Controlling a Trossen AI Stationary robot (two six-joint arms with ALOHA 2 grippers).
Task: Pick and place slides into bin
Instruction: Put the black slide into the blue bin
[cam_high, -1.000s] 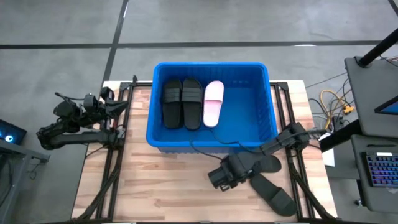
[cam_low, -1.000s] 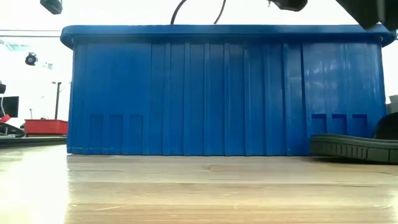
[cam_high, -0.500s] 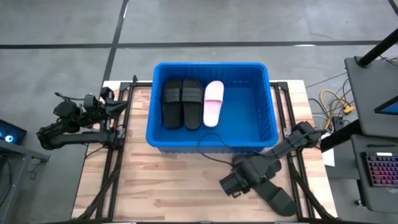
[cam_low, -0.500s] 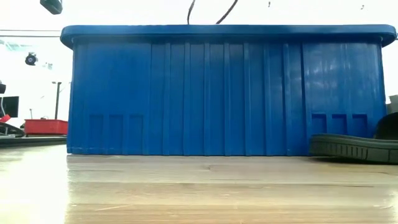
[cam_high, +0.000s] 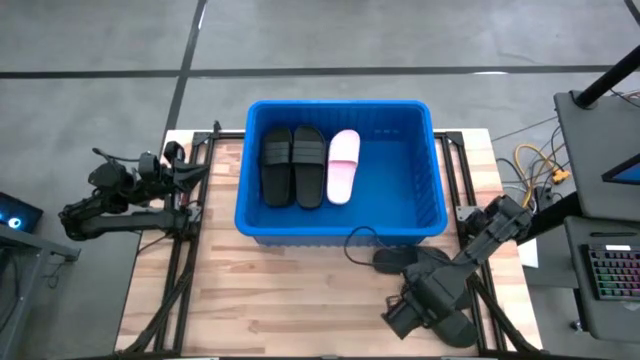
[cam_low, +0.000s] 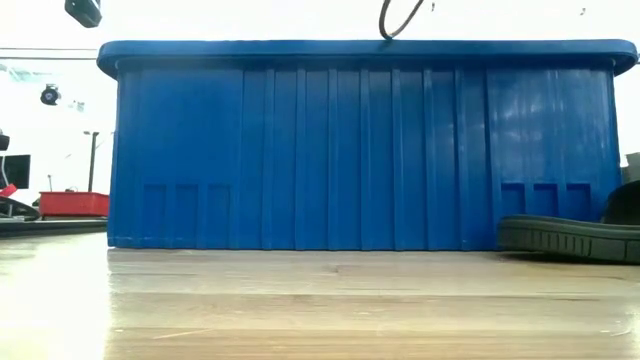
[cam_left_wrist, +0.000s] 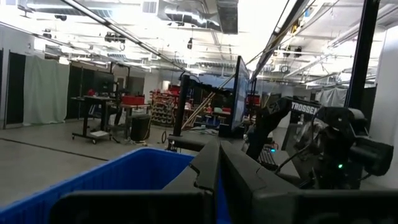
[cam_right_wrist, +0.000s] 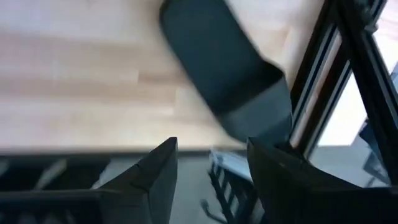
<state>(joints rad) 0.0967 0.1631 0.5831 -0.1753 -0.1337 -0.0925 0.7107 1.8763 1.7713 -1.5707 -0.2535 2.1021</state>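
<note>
The right tool (cam_right_wrist: 208, 180), fingers partly open and empty, hovers over a black slide (cam_right_wrist: 230, 74) on the surface (cam_high: 280, 300). Only the high view shows three slides (cam_high: 308, 165) inside the bin (cam_high: 425, 215); the left tool (cam_high: 195, 170) waits pinched closed.

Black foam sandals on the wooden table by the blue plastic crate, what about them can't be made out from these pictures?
- High view: the right arm covers most of both black foam sandals on the wooden table, hiding their shape and orientation.
- Low view: one sandal is cut off by the picture's edge; the large blue plastic crate hides everything inside it.
- Right wrist view: the sandal is blurred; the open right gripper has not touched it.
</note>
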